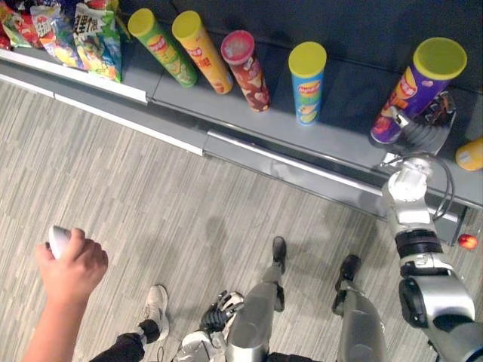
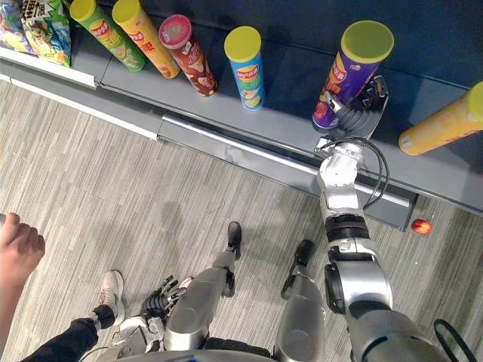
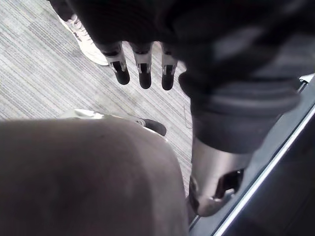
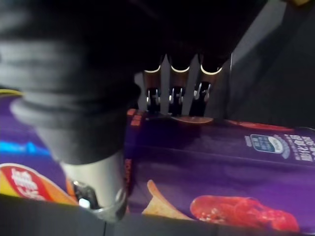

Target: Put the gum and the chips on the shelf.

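Right hand (image 2: 353,108) at the shelf (image 2: 279,113), fingers and thumb curled round the lower part of the purple chips can (image 2: 353,68), which stands on the shelf at 1 o'clock. A row of cans (image 2: 245,64) runs toward 10 o'clock. A yellow can (image 2: 441,124) stands at its 3 o'clock. Left hand (image 2: 157,300) hangs at 7 o'clock, fingers relaxed, holding nothing. A person's hand (image 1: 72,264) at 8 o'clock grips a small white object (image 1: 57,240).

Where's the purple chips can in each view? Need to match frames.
Left eye view: purple chips can upper right, on the shelf.
Right eye view: the can top, right of centre.
Right wrist view: the can close up, past the fingers.
Left wrist view: faces the floor.
Landmark: right robot hand gripping the can's base.
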Robot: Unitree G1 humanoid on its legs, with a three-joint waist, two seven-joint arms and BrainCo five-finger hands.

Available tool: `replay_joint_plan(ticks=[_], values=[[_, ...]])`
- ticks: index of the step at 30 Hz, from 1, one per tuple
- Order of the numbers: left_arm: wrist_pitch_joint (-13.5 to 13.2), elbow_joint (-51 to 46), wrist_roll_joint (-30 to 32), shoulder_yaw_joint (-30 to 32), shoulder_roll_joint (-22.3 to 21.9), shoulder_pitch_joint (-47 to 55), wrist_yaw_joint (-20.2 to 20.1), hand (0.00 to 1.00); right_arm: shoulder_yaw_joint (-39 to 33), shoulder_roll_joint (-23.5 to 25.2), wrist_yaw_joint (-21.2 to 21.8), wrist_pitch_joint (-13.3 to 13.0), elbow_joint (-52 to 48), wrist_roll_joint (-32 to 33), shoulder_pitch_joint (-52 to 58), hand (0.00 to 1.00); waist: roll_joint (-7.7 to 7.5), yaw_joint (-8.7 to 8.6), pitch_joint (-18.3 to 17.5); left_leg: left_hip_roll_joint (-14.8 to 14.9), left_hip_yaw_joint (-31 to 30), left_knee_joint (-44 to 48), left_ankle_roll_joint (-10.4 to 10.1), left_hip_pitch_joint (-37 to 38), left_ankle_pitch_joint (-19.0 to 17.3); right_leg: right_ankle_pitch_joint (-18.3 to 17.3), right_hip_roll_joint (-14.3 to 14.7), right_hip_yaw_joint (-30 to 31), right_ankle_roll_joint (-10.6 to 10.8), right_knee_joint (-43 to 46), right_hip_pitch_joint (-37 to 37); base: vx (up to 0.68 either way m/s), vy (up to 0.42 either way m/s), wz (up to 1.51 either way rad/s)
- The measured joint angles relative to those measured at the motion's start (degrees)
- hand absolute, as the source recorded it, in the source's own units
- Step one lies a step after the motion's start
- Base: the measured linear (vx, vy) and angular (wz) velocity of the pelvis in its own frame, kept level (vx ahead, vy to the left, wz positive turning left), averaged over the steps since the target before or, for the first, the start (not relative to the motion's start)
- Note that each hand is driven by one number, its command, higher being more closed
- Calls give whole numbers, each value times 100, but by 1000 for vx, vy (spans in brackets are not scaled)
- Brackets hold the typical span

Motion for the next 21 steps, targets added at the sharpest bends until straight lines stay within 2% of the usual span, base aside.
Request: replay_joint_plan(ticks=[5, 8, 21], values=[[-2, 0, -4, -53, 14, -26, -2, 0, 5, -41, -51, -31, 226, -3, -113, 100, 20, 46, 0, -10, -14, 0, 13, -75, 35, 0, -19, -4, -1, 56, -99, 1, -3, 1], [-1, 1, -8, -102, 22, -82, -4, 0, 8, -191, -102, -58, 342, -3, -159, 100, 37, 131, -12, -31, -28, 0, 14, -131, 51, 0, -43, -4, 0, 84, -167, 12, -11, 0], [-12, 5, -395, -221, 35, -126, 58, 0, 100, -410, -265, -99, 814, -4, -434, 100, 53, 220, -22, -102, -36, 1, 41, -323, 80, 18, -116, -14, 27, 83, -347, 43, -17, 2]])
